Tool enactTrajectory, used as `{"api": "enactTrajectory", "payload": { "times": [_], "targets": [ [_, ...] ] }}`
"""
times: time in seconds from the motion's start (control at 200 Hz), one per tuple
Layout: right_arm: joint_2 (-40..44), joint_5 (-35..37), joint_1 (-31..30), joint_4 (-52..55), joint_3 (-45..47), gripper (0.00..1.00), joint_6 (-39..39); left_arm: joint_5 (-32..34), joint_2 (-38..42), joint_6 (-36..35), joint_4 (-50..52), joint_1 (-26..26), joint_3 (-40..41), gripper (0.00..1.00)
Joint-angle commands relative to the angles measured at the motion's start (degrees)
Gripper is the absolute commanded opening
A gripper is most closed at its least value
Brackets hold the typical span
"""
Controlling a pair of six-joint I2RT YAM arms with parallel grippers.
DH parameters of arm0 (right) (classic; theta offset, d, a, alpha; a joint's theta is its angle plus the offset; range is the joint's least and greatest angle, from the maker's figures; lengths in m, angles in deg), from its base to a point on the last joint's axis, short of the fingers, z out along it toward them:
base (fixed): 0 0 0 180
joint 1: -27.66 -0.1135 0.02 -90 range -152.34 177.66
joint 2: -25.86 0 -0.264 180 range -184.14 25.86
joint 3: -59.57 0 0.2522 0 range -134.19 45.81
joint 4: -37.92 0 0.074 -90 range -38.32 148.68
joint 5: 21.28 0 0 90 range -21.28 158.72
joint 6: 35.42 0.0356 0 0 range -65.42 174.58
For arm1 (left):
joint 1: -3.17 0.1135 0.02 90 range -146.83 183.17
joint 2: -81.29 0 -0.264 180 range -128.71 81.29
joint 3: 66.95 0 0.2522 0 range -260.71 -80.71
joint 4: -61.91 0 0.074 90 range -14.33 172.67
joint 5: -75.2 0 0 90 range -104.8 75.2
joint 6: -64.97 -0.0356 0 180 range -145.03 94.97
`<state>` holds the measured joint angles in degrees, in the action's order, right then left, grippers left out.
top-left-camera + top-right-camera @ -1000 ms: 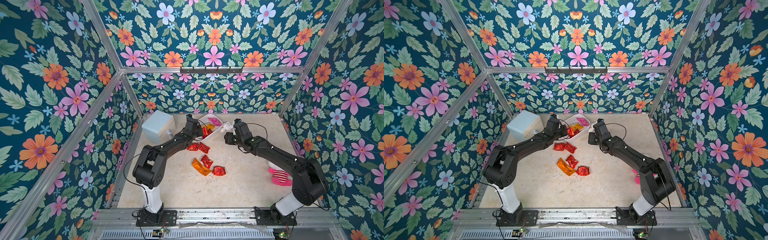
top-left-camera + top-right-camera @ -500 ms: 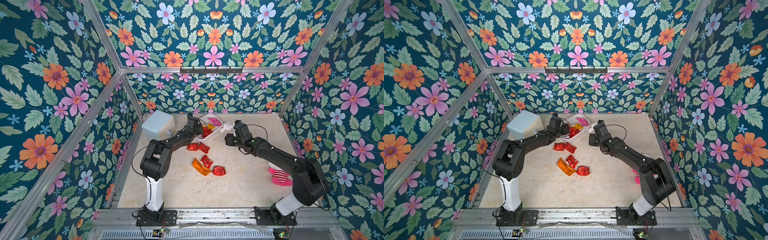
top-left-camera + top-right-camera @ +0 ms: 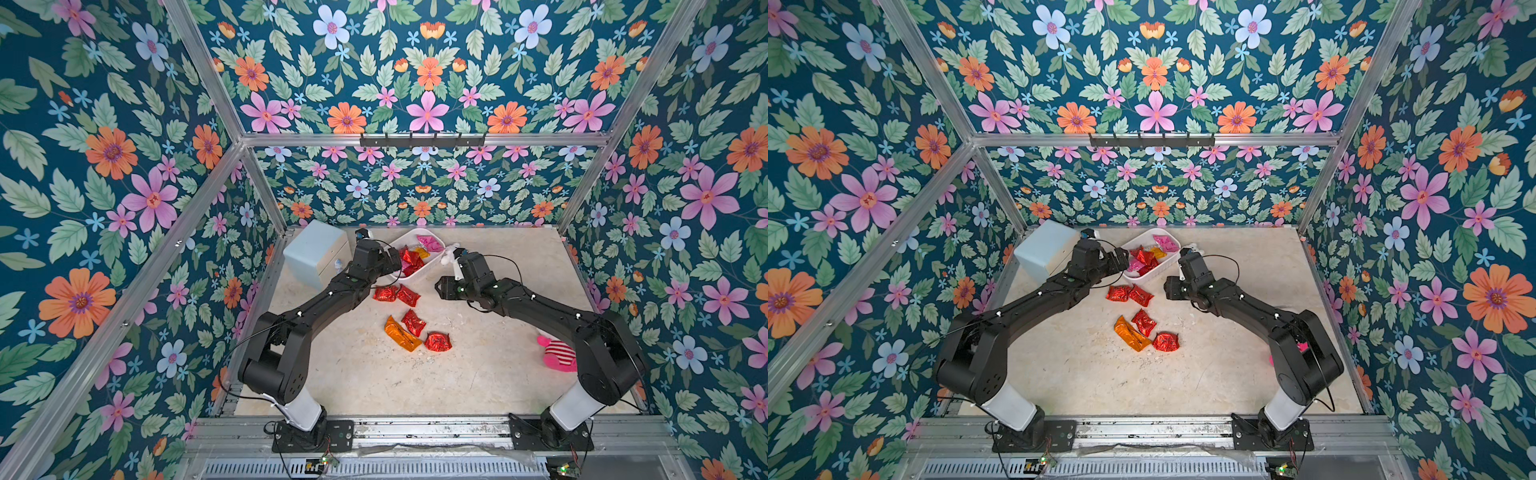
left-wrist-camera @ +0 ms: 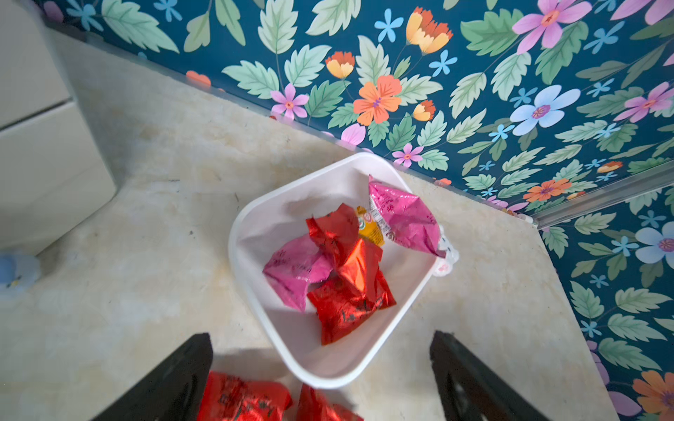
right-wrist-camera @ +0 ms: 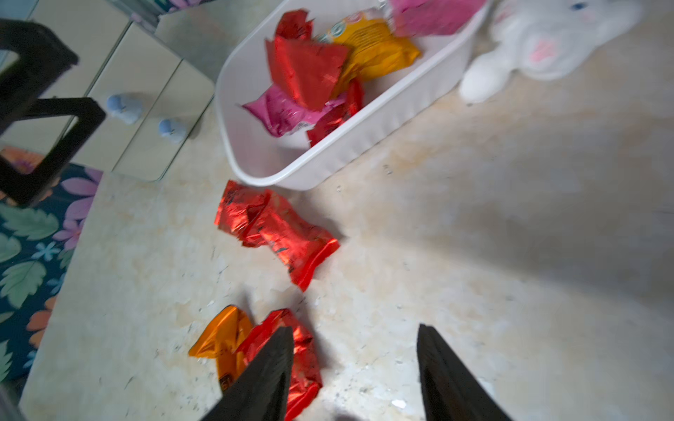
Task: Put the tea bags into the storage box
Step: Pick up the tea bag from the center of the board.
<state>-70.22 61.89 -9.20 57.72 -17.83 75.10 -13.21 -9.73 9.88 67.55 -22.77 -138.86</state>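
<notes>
Glinting red and pink tea bags (image 4: 346, 277) in white storage box (image 4: 248, 233), left gripper (image 4: 321, 335) wide, right gripper (image 5: 355, 328) parted, both empty

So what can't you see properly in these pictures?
The pink striped toy: in a top view, the right arm hides most of it.
The white bunny: right wrist view, cut off by the edge.
Writing on the tea bags: too small, blurred.
Lowest bags in the storage box: buried under others.

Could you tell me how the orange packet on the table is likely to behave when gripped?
The orange packet looks crinkled, so it probably crumples when squeezed. Its shiny foil may slip. Lying flat beside a red packet, it seems light and unlikely to roll.
</notes>
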Motion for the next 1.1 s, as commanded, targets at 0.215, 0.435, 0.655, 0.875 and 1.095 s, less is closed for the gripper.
{"api": "enactTrajectory", "payload": {
  "times": [0.215,0.435,0.655,0.875,1.095],
  "targets": [
    [-11.1,-6.0,-4.8,-4.2,-6.4,0.55,3.8,1.2,11.3,5.9,-1.6,0.0,16.5,0.99],
    [-18.9,-3.9,-4.9,-1.4,-14.9,0.57,-0.5,2.3,14.0,6.7,-1.5,0.1,20.3,0.99],
    [-24.3,1.1,-4.8,4.6,-21.3,0.57,-4.4,2.2,13.9,6.5,-1.4,0.2,20.3,0.99],
    [-25.9,1.9,-5.0,6.2,-21.4,0.56,-6.0,2.4,14.3,6.9,-1.6,0.3,21.4,0.99],
    [-25.6,1.6,-5.1,5.5,-19.9,0.29,-5.4,3.1,15.4,7.3,-1.7,0.4,22.3,0.99]
  ]
}}
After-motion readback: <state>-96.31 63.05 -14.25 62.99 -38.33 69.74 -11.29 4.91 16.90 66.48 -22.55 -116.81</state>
